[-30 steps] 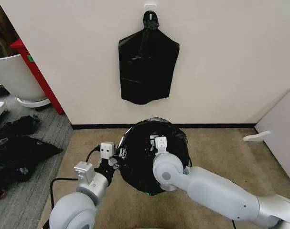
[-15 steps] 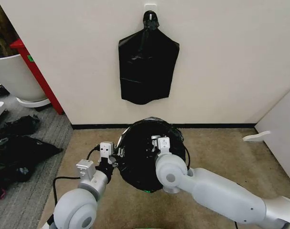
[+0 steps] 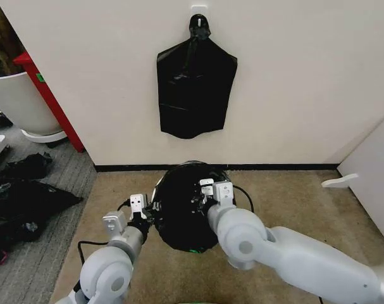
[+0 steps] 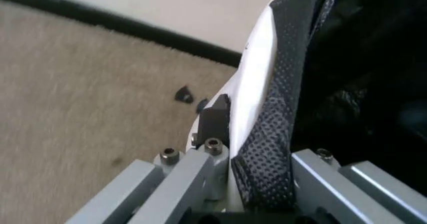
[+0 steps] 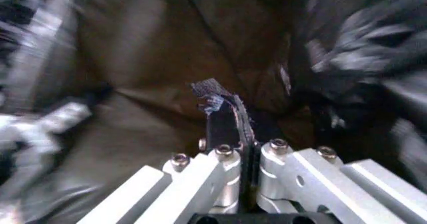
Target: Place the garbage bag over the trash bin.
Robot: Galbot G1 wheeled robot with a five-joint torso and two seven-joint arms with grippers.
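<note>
Since a second ago the left gripper has moved down and the right gripper up, and the black bundle between them looks narrower and more gathered than before, its far edge now close to the baseboard. The left gripper (image 3: 141, 212) sits at the left side of the trash bin (image 4: 257, 83), its fingers (image 4: 212, 124) closed down on the bin's cream-white rim with the garbage bag (image 3: 185, 206) film pinched in between; in the left wrist view one black pad lies on the outside of the white wall and the textured pad presses from the bag side. The right gripper (image 3: 212, 193) is over the right part of the bag's top, fingers (image 5: 223, 126) nearly together, with none of the glossy black plastic between them.

The garbage bag is draped over the bin, which stands upright on the tan carpet (image 3: 286, 196) with its mouth facing up, just in front of the wall (image 3: 293, 76). The bag covers the bin almost wholly in the head view; a small green spot shows at its near lower edge.

On the wall above hangs a flat black bag (image 3: 195, 88) from a hook, neck up, long axis vertical. Far left stand a large white tub (image 3: 18, 101) and a red frame (image 3: 49, 101), with loose black bags (image 3: 27, 196) on grey carpet.
</note>
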